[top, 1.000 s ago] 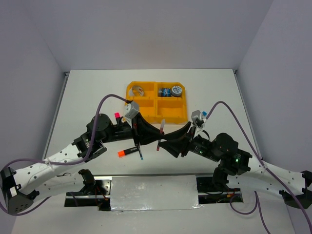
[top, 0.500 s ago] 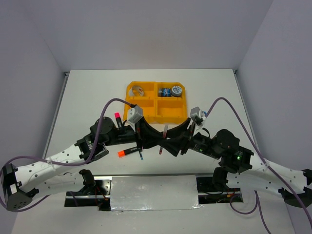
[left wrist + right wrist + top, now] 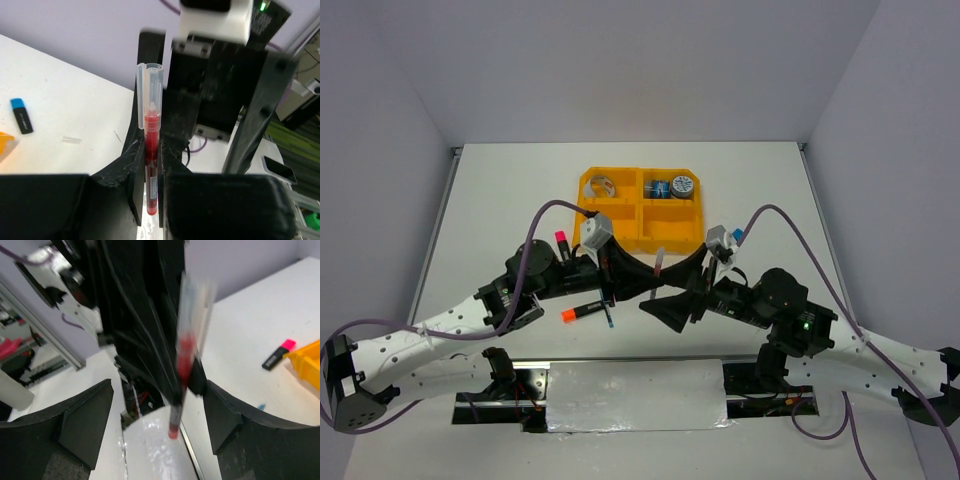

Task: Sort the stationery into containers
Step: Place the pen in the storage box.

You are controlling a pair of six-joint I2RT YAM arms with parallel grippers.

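Top external view: the two arms meet above the table, on the near side of the orange tray [image 3: 692,238]. The left gripper [image 3: 650,285] is closed on a thin red pen [image 3: 659,265], which is lifted clear of the table. The right gripper [image 3: 663,298] faces it from the right, its jaws spread wide. The tray's far-left compartment holds a silvery ring [image 3: 604,185]; its far-right compartment holds blue-grey tape rolls [image 3: 671,187]. On the table to the left lie a pink-capped marker [image 3: 560,240], an orange-capped marker [image 3: 582,312] and, just beside the latter, a thin blue pen [image 3: 608,317]. A blue-capped marker [image 3: 738,235] shows right of the tray, partly hidden by the right arm.

Left wrist view: the left gripper [image 3: 150,165] pinches the lower barrel of the red pen [image 3: 152,125], which stands upright with its clear cap on top. The blue-capped marker [image 3: 21,115] lies on the table at far left.

Right wrist view: the red pen [image 3: 185,360], blurred, sits between the open fingers [image 3: 85,420] of the right gripper [image 3: 160,405] without touching either. The pink-capped marker [image 3: 278,354] lies beside a corner of the tray [image 3: 306,362].
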